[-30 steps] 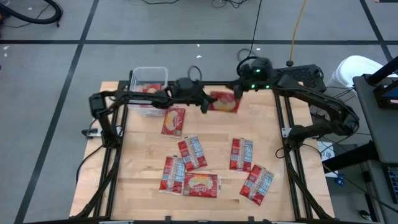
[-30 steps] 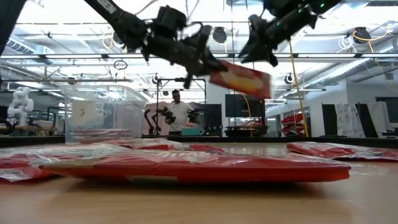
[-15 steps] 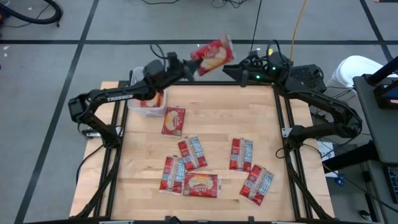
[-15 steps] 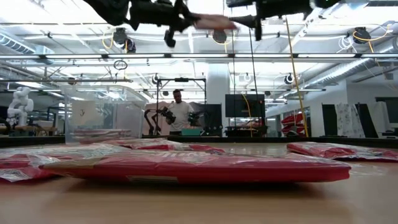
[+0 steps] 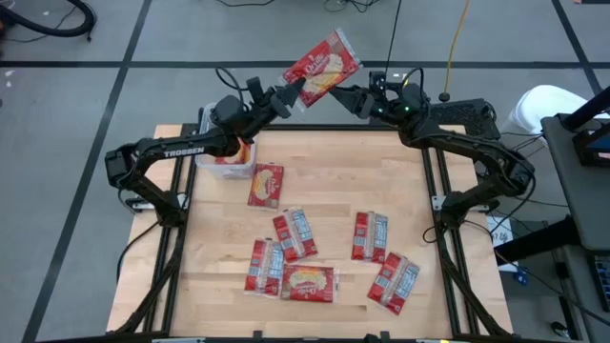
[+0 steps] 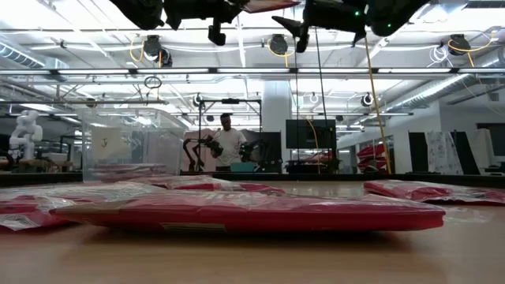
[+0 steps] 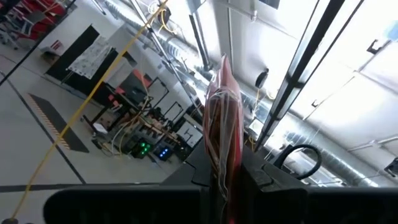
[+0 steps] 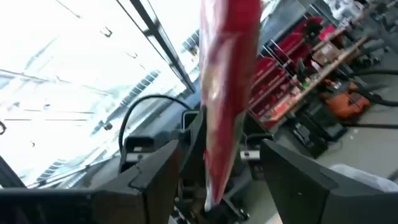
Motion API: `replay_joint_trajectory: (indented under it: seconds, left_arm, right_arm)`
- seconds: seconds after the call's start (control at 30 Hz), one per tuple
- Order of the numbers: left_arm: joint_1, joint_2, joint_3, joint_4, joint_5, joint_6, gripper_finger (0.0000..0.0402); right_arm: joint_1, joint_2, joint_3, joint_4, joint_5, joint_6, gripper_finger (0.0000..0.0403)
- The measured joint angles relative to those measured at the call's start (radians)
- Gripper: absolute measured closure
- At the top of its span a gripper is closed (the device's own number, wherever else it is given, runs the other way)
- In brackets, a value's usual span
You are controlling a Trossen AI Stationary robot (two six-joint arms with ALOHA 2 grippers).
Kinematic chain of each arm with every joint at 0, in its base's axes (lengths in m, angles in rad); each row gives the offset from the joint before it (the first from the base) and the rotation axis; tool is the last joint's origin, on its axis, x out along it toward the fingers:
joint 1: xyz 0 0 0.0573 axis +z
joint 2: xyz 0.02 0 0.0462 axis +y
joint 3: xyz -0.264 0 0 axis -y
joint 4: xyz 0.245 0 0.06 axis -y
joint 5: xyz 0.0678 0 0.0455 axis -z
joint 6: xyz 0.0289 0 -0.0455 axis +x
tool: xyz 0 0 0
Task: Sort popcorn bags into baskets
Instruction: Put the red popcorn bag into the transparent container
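Fingers of left gripper (image 5: 283, 95) clamped on popcorn bag (image 5: 322, 69), held high past counter's (image 5: 410, 191) far edge; right gripper (image 5: 351, 98) fingers spread, bag between, not pinching. Next, prob.: swing bag over clear basket (image 5: 227, 119), lower, release w/o tilt

Both arms raised over the table's (image 5: 410, 191) far edge. Left gripper (image 5: 284, 92) pinches a red popcorn bag (image 5: 322, 70) by its lower corner; right gripper (image 5: 349, 96) sits just beside it, fingers spread. Clear basket (image 5: 221, 164) at far-left corner; six bags (image 5: 294, 233) scattered on the wood.
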Motion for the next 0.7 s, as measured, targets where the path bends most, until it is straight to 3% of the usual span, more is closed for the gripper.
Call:
replay_joint_trajectory:
  seconds: [0.23, 0.53, 0.7]
  left_arm:
    - [-0.030, 0.004, 0.000, -0.019, -0.043, 0.057, 0.0375]
    - [-0.031, 0.006, 0.000, -0.026, -0.040, 0.065, 0.0359]
    - [-0.030, -0.027, 0.000, -0.152, -0.029, 0.076, 0.0303]
  right_arm:
    - [-0.007, 0.015, 0.000, 0.101, 0.001, 0.013, 0.0217]
    - [-0.040, 0.015, 0.000, 0.095, -0.008, 0.037, 0.0381]
    - [-0.066, 0.015, 0.000, 0.072, -0.047, 0.074, 0.0380]
